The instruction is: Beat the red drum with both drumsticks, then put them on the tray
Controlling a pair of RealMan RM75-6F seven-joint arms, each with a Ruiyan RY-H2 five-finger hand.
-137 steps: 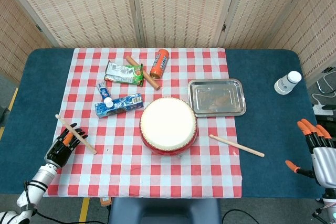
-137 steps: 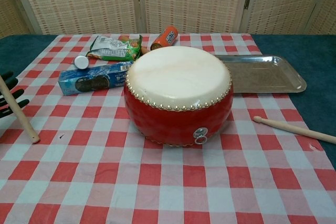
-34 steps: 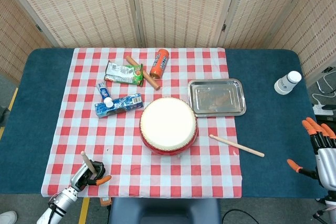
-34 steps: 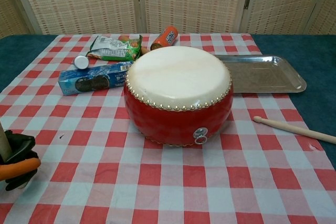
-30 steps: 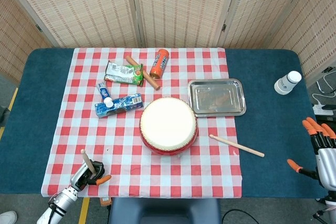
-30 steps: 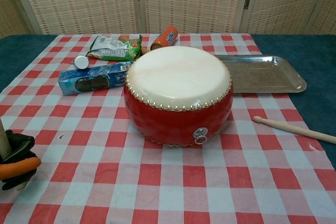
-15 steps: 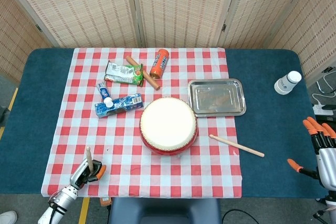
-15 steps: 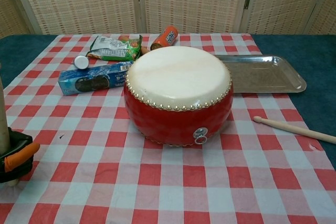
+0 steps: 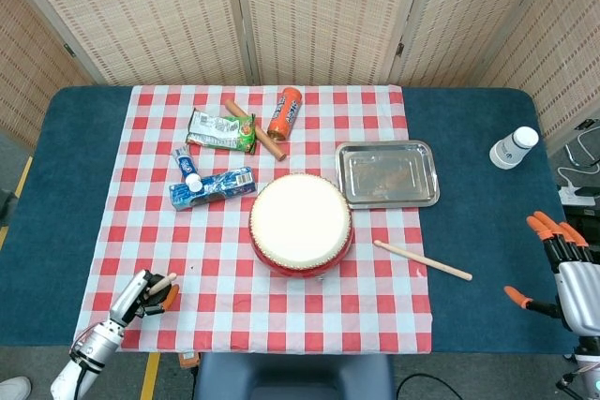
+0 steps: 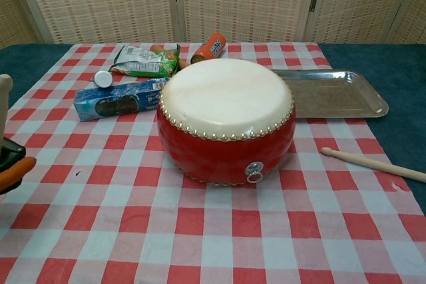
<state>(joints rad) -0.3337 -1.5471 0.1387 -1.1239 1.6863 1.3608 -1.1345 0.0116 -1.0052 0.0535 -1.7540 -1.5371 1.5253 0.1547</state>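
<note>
Wooden drumstick (image 9: 165, 280) gripped upright in left hand (image 9: 141, 295) at the table's near-left corner, likely raised to strike red drum (image 9: 300, 223) at centre; right hand (image 9: 570, 264) spread, empty, other drumstick (image 9: 422, 260) lying below tray (image 9: 388, 174).

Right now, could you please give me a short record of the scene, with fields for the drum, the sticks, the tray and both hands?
drum: red, upright at the cloth's centre
left stick: gripped by the left hand at the cloth's near left corner
right stick: lying on the cloth, right of the drum, untouched
tray: metal, behind and right of the drum, no sticks on it
right hand: empty, fingers apart, at the table's right edge
</note>
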